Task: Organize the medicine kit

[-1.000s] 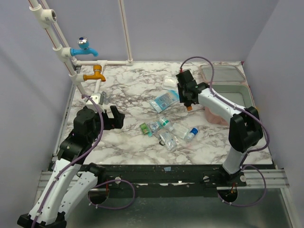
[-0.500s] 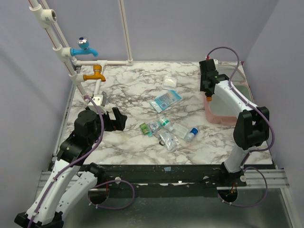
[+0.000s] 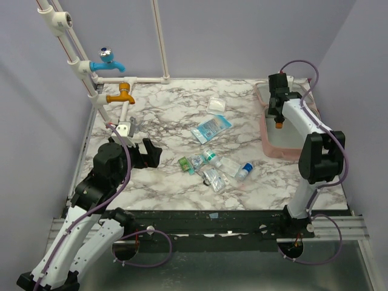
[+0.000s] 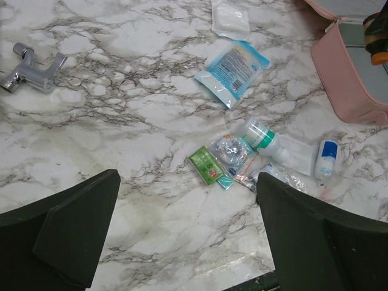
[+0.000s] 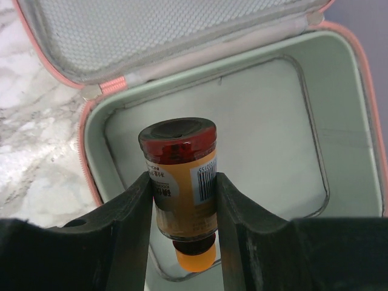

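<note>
One marble table (image 3: 163, 109) carries everything, with two arms bolted at its near edge. At the far right corner lies the single medicine kit (image 5: 260, 139), a pale pink case lying open with its lid folded back and its grey tray bare.

The right gripper (image 5: 180, 180) is clamped on one orange bottle (image 5: 177, 140), which it holds over that tray; whether the bottle touches the lining cannot be told. The left gripper (image 4: 185, 233) is spread wide and holds nothing, above the near left of the table.

Two taps, one blue (image 3: 108, 60) and one orange (image 3: 121, 95), sit on the white pipe frame (image 3: 159, 36), and one loose metal fitting (image 4: 33, 65) lies below them.

Mid-table lie:
- one blue-and-white pouch (image 4: 232, 73)
- one white square packet (image 4: 230, 17)
- two bottles, one green-capped (image 4: 262, 136) and one blue-capped (image 4: 328, 159)
- one green sachet (image 4: 208, 165)
- what look like two clear bags (image 4: 230, 150), though they overlap too much for a sure count
</note>
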`<act>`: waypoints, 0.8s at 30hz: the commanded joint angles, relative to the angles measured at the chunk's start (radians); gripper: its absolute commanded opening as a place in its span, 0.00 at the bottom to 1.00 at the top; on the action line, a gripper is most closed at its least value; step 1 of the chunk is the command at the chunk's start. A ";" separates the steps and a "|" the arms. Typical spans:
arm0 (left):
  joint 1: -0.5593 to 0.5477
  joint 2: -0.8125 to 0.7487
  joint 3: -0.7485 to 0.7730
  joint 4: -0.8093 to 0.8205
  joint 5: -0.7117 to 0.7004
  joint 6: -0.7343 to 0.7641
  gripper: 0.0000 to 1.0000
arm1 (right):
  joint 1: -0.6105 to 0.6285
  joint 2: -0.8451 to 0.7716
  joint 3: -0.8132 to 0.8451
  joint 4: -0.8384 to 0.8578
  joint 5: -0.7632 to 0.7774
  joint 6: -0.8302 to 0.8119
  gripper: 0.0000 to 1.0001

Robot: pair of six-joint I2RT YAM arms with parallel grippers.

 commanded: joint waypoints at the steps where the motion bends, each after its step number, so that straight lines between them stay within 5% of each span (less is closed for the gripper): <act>1: -0.017 -0.012 0.017 -0.006 -0.038 0.011 0.99 | -0.008 0.041 -0.042 0.002 -0.003 0.012 0.14; 24: -0.025 0.002 0.021 -0.014 -0.070 0.015 0.99 | -0.004 0.195 -0.078 0.082 -0.366 0.058 0.12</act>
